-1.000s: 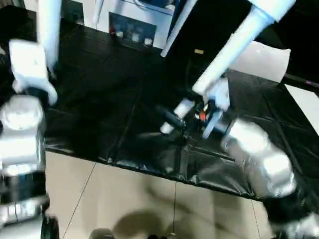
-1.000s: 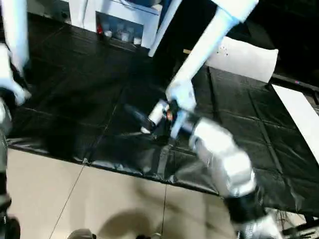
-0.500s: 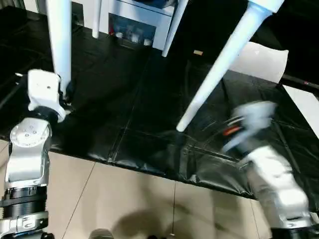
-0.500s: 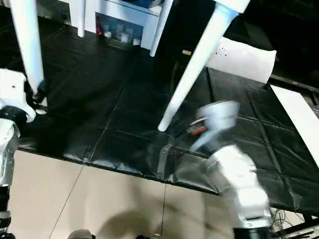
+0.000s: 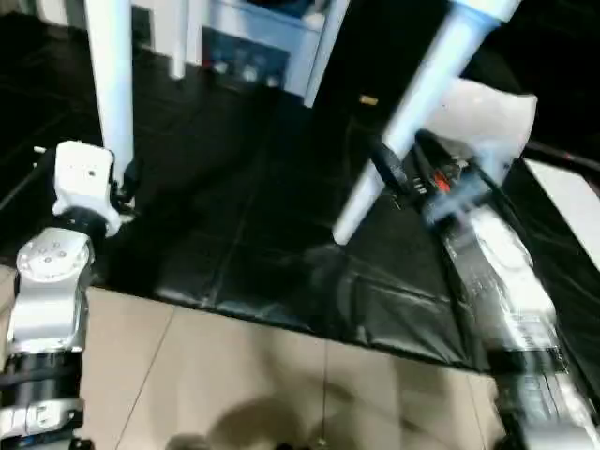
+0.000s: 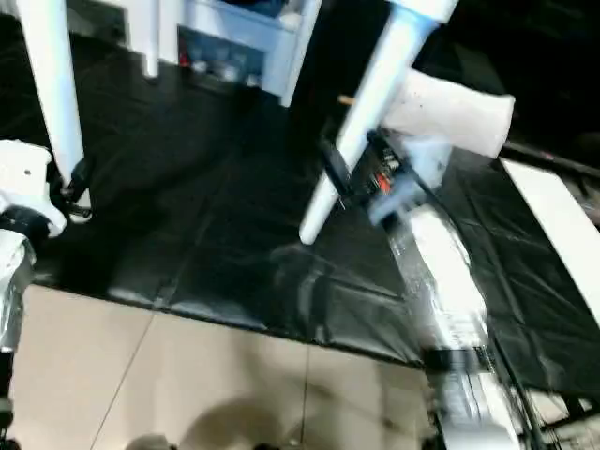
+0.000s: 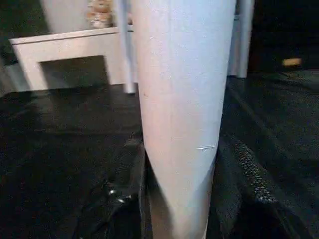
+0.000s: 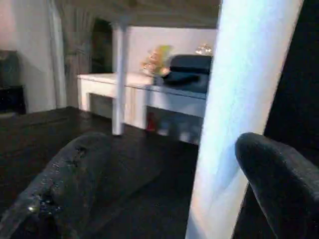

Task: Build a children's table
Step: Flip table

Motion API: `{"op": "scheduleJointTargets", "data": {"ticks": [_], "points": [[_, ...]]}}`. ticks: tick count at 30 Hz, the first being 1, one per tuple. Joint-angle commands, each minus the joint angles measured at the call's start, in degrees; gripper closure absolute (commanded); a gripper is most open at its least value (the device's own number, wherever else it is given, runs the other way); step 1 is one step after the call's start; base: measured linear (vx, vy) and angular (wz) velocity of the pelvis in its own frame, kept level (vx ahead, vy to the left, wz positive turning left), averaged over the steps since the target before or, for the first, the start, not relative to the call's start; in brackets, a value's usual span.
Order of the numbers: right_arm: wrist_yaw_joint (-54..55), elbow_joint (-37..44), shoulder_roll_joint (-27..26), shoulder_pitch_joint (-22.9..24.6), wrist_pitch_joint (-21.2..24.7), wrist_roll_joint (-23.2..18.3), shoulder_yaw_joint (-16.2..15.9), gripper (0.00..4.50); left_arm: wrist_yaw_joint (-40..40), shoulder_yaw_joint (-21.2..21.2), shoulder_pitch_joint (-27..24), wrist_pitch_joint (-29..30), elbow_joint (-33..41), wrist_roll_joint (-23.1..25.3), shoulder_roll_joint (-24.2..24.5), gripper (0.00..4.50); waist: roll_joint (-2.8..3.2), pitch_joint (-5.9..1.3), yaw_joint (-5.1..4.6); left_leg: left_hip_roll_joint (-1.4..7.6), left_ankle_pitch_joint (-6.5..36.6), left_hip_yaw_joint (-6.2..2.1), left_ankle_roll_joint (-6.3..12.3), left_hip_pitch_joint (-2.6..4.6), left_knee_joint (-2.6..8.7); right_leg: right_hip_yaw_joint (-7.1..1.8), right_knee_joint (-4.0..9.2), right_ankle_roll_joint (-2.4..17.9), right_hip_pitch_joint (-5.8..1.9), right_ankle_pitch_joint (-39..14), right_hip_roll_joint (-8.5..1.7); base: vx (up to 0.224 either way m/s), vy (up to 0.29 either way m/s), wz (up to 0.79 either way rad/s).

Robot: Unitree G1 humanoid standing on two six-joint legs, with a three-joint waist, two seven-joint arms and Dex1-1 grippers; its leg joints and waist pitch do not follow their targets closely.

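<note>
Two white tapered legs of the children's table come down from above; its tabletop shows only from below. The left leg stands upright, and my left gripper is shut on it near its foot, black fingers pressed on both sides. The right leg slants down to the black mat. My right gripper is open with that leg beyond its fingers, well above the foot. Two more white legs stand further back.
A white cabinet with dark compartments stands behind the far legs. A white pillow-like slab lies at the back right, and a white board at the right edge. Beige floor tiles begin at the mat's near edge.
My right gripper left the foot of the slanted leg, swung out to the right, and now sits higher up with the leg beyond its open fingers. The left gripper keeps its hold.
</note>
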State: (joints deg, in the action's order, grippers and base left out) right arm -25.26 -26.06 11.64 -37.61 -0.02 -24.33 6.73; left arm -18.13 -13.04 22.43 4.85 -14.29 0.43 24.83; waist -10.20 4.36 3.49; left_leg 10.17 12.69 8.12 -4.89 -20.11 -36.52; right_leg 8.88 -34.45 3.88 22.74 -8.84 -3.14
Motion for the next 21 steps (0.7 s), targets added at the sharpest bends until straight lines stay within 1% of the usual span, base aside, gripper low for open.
{"op": "scheduleJointTargets", "data": {"ticks": [1, 2, 3, 4, 5, 6, 7, 8, 9, 10, 11, 12, 13, 14, 15, 16, 17, 18, 19, 20, 21], "points": [[-0.82, -1.56, 0.16, -1.18, -1.84, -1.8, 2.85, 0.0, -1.48, 1.92, 1.35, -2.66, 1.04, 1.45, 1.41, 3.0, 3.78, -4.81, -0.13, 4.43, 7.86, -1.33, -2.27, 0.32, 5.2, -5.25, 3.36, 5.17, -3.46, -11.57, -7.12, 0.0, 0.0, 0.0], [-0.82, -1.56, 0.16, -1.18, -1.84, -1.8, 2.85, 0.0, -1.48, 1.92, 1.35, -2.66, 1.04, 1.45, 1.41, 3.0, 3.82, -4.86, -0.1, 4.64, 6.48, -1.36, -1.98, 0.27, 5.26, -5.28, 2.94, 5.85, -3.53, -9.1, -7.09, 0.0, 0.0, 0.0], [-1.28, -2.41, 0.06, -1.51, -2.74, -2.17, 3.35, 0.0, -1.65, 1.92, 1.33, -2.82, 0.69, 1.41, 1.55, 3.0, 4.09, -4.87, -0.06, 4.62, 5.97, -1.38, -1.89, 0.25, 5.22, -5.27, 2.79, 6.15, -3.55, -8.03, -7.04, 0.0, 0.0, 0.0], [-1.27, -3.8, -0.03, -1.75, -4.25, -2.06, 3.91, 0.0, -1.54, 2.03, 1.26, -2.82, 0.28, 1.64, 1.64, 3.0, 3.95, -4.82, -0.08, 4.59, 6.05, -1.23, -1.69, 0.35, 5.18, -5.33, 2.82, 6.53, -3.46, -7.57, -7.07, 0.0, 0.0, 0.0], [-1.28, -4.22, -0.15, -1.77, -4.89, -2.08, 4.18, 0.0, -1.48, 2.11, 1.23, -2.82, 0.12, 1.76, 1.65, 3.0, 4.05, -4.81, -0.03, 4.52, 6.31, -1.19, -1.74, 0.38, 5.16, -5.31, 2.72, 6.73, -3.46, -7.87, -7.1, 0.0, 0.0, 0.0], [-2.02, -5.33, -0.36, -2.05, -6.05, -2.19, 4.61, 0.0, -1.38, 2.27, 1.28, -2.8, -0.15, 1.81, 1.74, 3.0, 4.02, -4.7, 0.05, 4.38, 7.51, -1.04, -1.72, 0.45, 5.14, -5.35, 3.0, 6.65, -3.46, -10.11, -7.13, 0.0, 0.0, 0.0], [-2.39, -5.79, -0.45, -2.16, -6.53, -2.24, 4.78, 0.0, -1.32, 2.34, 1.31, -2.79, -0.27, 1.81, 1.79, 3.0, 4.01, -4.65, 0.04, 4.36, 7.93, -1.02, -1.72, 0.4, 5.13, -5.39, 3.15, 6.51, -3.46, -10.99, -7.17, 0.0, 0.0, 0.0], [-2.81, -6.34, -0.58, -2.12, -7.38, -2.41, 5.25, 0.0, -1.27, 2.39, 1.36, -2.93, -0.69, 1.7, 1.88, 3.0, 4.37, -4.56, 0.09, 4.38, 8.88, -1.1, -1.8, 0.47, 5.23, -5.3, 3.31, 6.18, -3.43, -12.59, -7.08, 0.0, 0.0, 0.0], [-3.12, -7.27, -0.69, -2.31, -8.17, -2.47, 5.76, 0.0, -1.25, 2.52, 1.37, -3.17, -1.08, 1.54, 2.05, 3.0, 4.23, -4.54, -0.01, 4.5, 9.58, -1.14, -1.88, 0.53, 5.27, -5.28, 3.4, 6.08, -3.34, -13.26, -7.07, 0.0, 0.0, 0.0], [-2.79, -8.3, -0.52, -2.62, -8.84, -2.3, 6.17, 0.0, -1.24, 2.59, 1.36, -3.32, -1.35, 1.58, 2.2, 3.0, 4.18, -4.49, -0.01, 4.52, 10.49, -1.2, -2.02, 0.63, 5.33, -5.2, 3.5, 5.89, -3.32, -14.42, -7.02, 0.0, 0.0, 0.0], [-2.79, -8.3, -0.52, -2.62, -8.84, -2.3, 6.17, 0.0, -1.24, 2.59, 1.36, -3.32, -1.35, 1.58, 2.2, 3.0, 4.18, -4.55, 0.0, 4.49, 10.48, -1.21, -2.04, 0.61, 5.3, -5.2, 3.52, 5.87, -3.33, -14.55, -7.04, 0.0, 0.0, 0.0], [-3.37, -12.13, 0.25, -4.41, -9.68, -2.54, 7.26, 0.0, -1.24, 2.59, 1.41, -3.51, -1.87, 1.53, 2.42, 3.0, 4.61, -4.44, 0.02, 4.48, 11.13, -1.25, -2.17, 0.71, 5.35, -5.17, 3.59, 5.83, -3.21, -15.16, -6.97, 0.0, 0.0, 0.0], [-3.37, -12.13, 0.25, -4.41, -9.68, -2.54, 7.26, 0.0, -1.24, 2.59, 1.41, -3.51, -1.87, 1.53, 2.42, 3.0, 4.39, -4.45, -0.22, 4.48, 12.21, -1.29, -2.14, 0.7, 5.31, -5.09, 3.61, 6.01, -3.2, -16.28, -6.94, 0.0, 0.0, 0.0], [-4.83, -14.72, 0.68, -5.84, -9.47, -3.02, 7.75, 0.0, -1.28, 2.59, 1.44, -3.65, -2.12, 1.42, 2.51, 3.0, 4.37, -4.43, -0.1, 4.34, 12.54, -1.14, -1.95, 0.7, 5.16, -5.1, 3.8, 6.03, -3.21, -17.05, -7.03, 0.0, 0.0, 0.0], [-7.89, -17.94, 1.07, -7.82, -7.88, -3.96, 8.07, 0.0, -1.43, 2.68, 1.46, -3.74, -2.35, 1.26, 2.67, 3.0, 4.41, -4.45, -0.17, 4.27, 12.27, -1.19, -1.55, 0.59, 5.1, -5.05, 3.78, 6.36, -3.37, -17.37, -6.92, 0.0, 0.0, 0.0], [-7.89, -17.94, 1.07, -7.82, -7.88, -3.96, 8.07, 0.0, -1.43, 2.68, 1.46, -3.74, -2.35, 1.26, 2.67, 3.0, 4.46, -4.38, -0.06, 4.32, 11.98, -1.17, -1.39, 0.57, 5.1, -5.09, 3.88, 6.38, -3.36, -17.28, -6.97, 0.0, 0.0, 0.0], [-10.33, -20.97, 1.45, -9.62, -7.19, -4.01, 7.91, 0.0, -1.57, 2.81, 1.51, -3.82, -2.57, 1.22, 2.82, 3.0, 4.42, -4.33, -0.01, 4.3, 11.57, -1.1, -1.27, 0.51, 5.07, -5.12, 3.91, 6.35, -3.33, -17.12, -6.97, 0.0, 0.0, 0.0], [-14.23, -25.45, 1.72, -12.38, -5.4, -3.77, 7.46, 0.0, -1.93, 3.04, 1.55, -4.08, -2.86, 1.11, 3.0, 3.0, 4.69, -4.45, -0.15, 4.4, 11.08, -1.24, -0.76, 0.3, 5.01, -5.02, 3.55, 7.33, -3.48, -16.42, -6.88, 0.0, 0.0, 0.0], [-15.84, -27.57, 1.79, -13.69, -4.69, -3.54, 7.26, 0.0, -2.16, 3.18, 1.57, -4.22, -3.01, 1.08, 3.1, 3.0, 5.0, -4.39, -0.1, 4.41, 11.76, -1.23, -0.6, 0.38, 5.0, -4.98, 3.62, 7.74, -3.46, -16.79, -6.9, 0.0, 0.0, 0.0], [-16.57, -29.76, 1.79, -15.04, -4.68, -2.83, 6.93, 0.0, -2.29, 3.29, 1.57, -4.3, -3.11, 1.09, 3.17, 3.0, 5.01, -4.35, -0.06, 4.39, 11.98, -1.17, -0.53, 0.32, 4.91, -5.02, 3.77, 8.11, -3.41, -16.95, -7.05, 0.0, 0.0, 0.0], [-17.02, -32.65, 1.7, -16.8, -4.53, -1.99, 6.48, 0.0, -2.48, 3.41, 1.51, -4.35, -3.23, 0.9, 3.2, 3.0, 5.06, -4.41, 0.06, 4.61, 11.32, -1.23, -0.85, 0.37, 4.94, -5.03, 3.57, 8.42, -3.4, -16.42, -7.19, 0.0, 0.0, 0.0]]}}
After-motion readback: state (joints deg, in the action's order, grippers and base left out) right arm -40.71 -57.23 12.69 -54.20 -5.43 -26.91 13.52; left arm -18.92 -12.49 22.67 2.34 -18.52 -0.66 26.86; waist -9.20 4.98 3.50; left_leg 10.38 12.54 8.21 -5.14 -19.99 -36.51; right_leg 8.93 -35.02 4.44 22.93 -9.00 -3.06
